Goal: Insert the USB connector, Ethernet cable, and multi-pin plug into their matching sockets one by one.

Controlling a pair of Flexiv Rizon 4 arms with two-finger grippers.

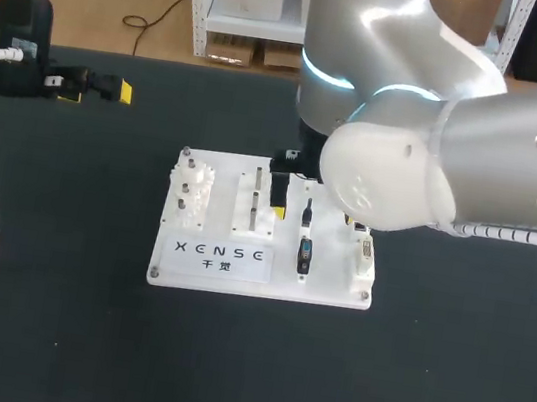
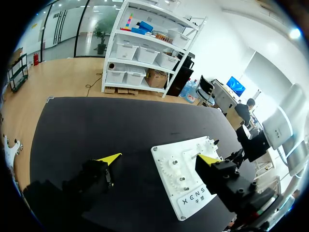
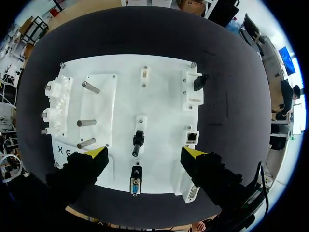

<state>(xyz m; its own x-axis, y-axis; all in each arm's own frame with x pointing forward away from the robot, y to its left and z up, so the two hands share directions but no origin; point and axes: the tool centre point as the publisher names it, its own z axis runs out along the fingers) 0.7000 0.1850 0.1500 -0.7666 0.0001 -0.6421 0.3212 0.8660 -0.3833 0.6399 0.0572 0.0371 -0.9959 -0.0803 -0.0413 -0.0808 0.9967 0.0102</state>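
Two grippers are in view, both with fingers spread wide and nothing between them. The right gripper (image 3: 145,153) hangs over the white board (image 3: 159,96), with its yellow tips on either side of the board's middle row. In that row a small black plug (image 3: 138,141) lies on the board ahead of the gripper. A multi-pin connector (image 3: 135,185) sits close to the board's edge, almost under the gripper. I cannot tell whether either one is seated in a socket. Near one fingertip a network socket (image 3: 191,137) is set in a white block, and farther ahead on that side a black part (image 3: 198,82) sits in another block. Three metal pegs (image 3: 86,123) stand along the opposite side of the board.

From above, the right arm (image 1: 477,161) comes in from the right and covers the board's far part. The left gripper (image 1: 98,93) is well apart from the board, over the far left of the black table (image 1: 50,310).
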